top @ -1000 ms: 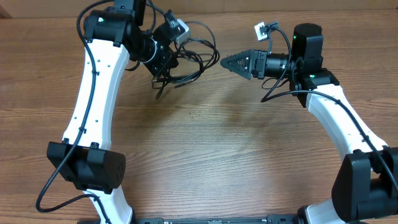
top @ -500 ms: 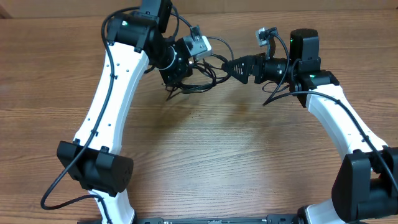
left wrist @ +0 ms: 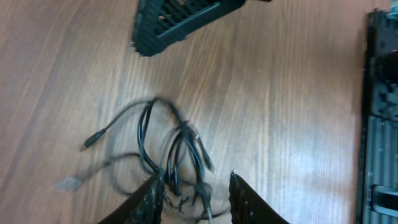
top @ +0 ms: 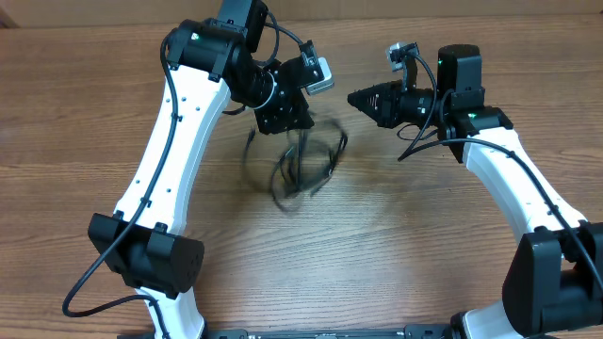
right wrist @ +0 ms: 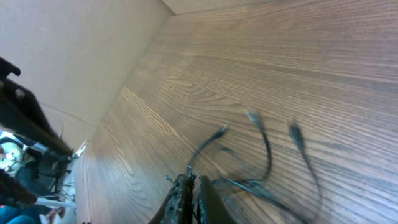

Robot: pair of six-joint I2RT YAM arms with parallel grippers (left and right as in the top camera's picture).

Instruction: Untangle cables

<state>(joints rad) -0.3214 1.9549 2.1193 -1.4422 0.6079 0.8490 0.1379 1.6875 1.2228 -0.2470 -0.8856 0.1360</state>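
Observation:
The cables (top: 303, 162) are a blurred bundle of thin black loops just below my left gripper (top: 286, 126), over the middle of the wooden table. In the left wrist view they (left wrist: 168, 143) spread out ahead of my left gripper (left wrist: 194, 186). Its jaws stand apart, with a few strands and a plug in the gap and no pinch on them. My right gripper (top: 355, 97) hangs to the right of the bundle with its jaws pressed together. In the right wrist view a thin strand (right wrist: 208, 144) runs off past the tip of my right gripper (right wrist: 191, 180). Whether that strand is pinched I cannot tell.
The wooden table (top: 396, 235) runs wide on all sides. My right gripper (left wrist: 177, 25) shows at the top of the left wrist view, close above the bundle. Both white arms reach in from the near edge.
My left gripper has opened, and the bundle it gripped has sagged down and spread out in a blur. My right gripper was wide open and has shut, drawing back slightly to the right.

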